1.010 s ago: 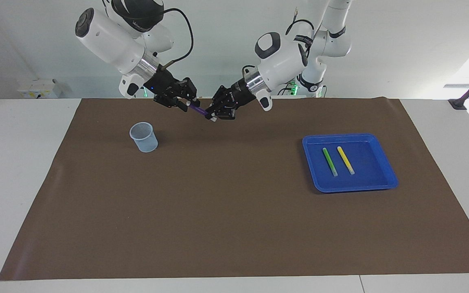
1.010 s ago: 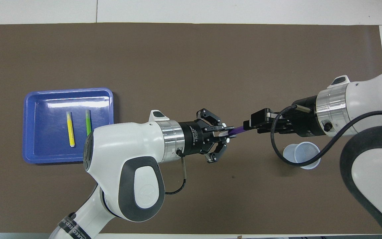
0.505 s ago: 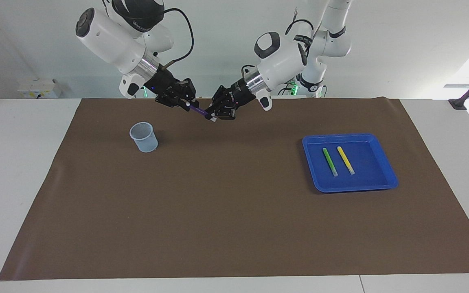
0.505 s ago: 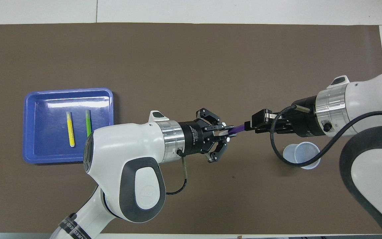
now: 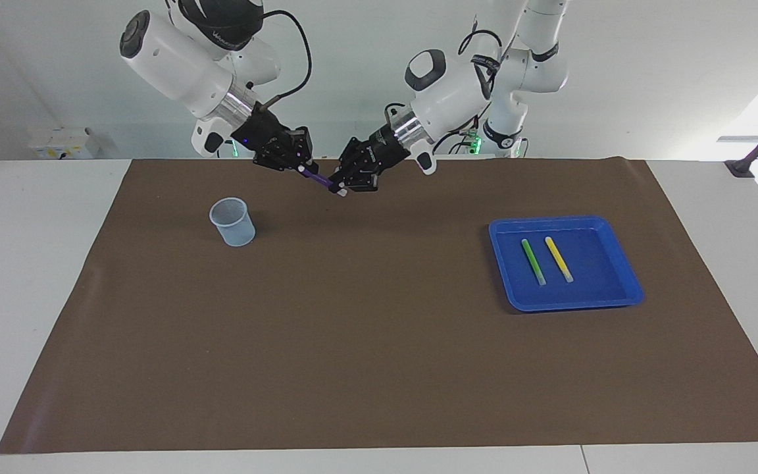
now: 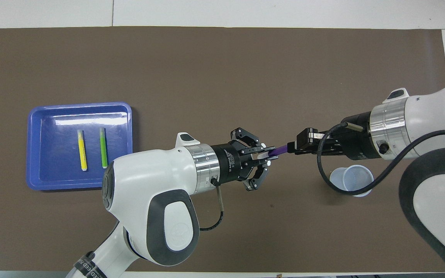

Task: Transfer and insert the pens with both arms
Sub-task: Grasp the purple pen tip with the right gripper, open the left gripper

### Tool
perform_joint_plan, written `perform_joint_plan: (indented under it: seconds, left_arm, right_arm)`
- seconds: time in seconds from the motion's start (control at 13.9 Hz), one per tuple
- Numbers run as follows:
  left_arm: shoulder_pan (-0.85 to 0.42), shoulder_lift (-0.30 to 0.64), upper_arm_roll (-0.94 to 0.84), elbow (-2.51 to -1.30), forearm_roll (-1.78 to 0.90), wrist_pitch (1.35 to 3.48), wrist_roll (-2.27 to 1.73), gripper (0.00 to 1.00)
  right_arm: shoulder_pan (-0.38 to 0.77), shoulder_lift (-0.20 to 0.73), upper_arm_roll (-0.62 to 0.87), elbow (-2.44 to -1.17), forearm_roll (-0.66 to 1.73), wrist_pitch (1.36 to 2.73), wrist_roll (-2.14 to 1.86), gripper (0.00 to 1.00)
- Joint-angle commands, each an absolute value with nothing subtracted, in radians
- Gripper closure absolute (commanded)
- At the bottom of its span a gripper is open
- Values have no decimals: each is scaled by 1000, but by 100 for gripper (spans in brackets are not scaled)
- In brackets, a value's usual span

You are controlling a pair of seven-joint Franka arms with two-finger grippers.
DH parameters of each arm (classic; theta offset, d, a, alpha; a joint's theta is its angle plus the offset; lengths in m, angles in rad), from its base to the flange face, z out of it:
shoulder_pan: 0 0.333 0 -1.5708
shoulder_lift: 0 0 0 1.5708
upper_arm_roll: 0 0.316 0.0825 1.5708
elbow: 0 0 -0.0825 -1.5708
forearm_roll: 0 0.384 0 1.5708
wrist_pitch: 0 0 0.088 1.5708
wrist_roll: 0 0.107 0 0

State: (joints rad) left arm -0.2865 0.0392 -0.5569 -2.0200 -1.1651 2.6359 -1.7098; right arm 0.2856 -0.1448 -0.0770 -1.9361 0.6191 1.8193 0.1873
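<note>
The purple pen [image 5: 317, 178] [image 6: 281, 150] hangs in the air between both grippers, over the mat farther from the robots than the cup. My left gripper [image 5: 347, 185] [image 6: 267, 155] is shut on its pale cap end. My right gripper [image 5: 301, 167] [image 6: 292, 147] is shut on its purple end. The green pen [image 5: 532, 261] [image 6: 103, 148] and the yellow pen [image 5: 558, 259] [image 6: 82, 150] lie side by side in the blue tray [image 5: 630, 289] [image 6: 33, 154].
A clear plastic cup [image 5: 231, 222] [image 6: 352, 180] stands upright on the brown mat toward the right arm's end, close below the right gripper. The blue tray sits toward the left arm's end.
Both grippers, with the purple pen between them, have hardly moved. The tray, the cup and the other pens have not moved.
</note>
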Motion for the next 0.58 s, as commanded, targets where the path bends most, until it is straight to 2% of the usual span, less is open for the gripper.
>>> perform_joint_plan:
  seconds: [0.0, 0.29, 0.51]
  left_arm:
    - [-317, 6, -546, -2043, -1187, 2668, -1707, 1]
    - [-310, -3, -545, -2048, -1177, 2672, -1707, 0]
    - [-273, -15, -541, -2075, -1170, 2625, -1652, 0]
  right_arm:
    - [284, -161, -75, -1953, 630, 1819, 186, 100]
    - [253, -155, -83, -1933, 566, 1799, 129, 100]
    - [210, -152, -84, -1884, 317, 1711, 4, 100]
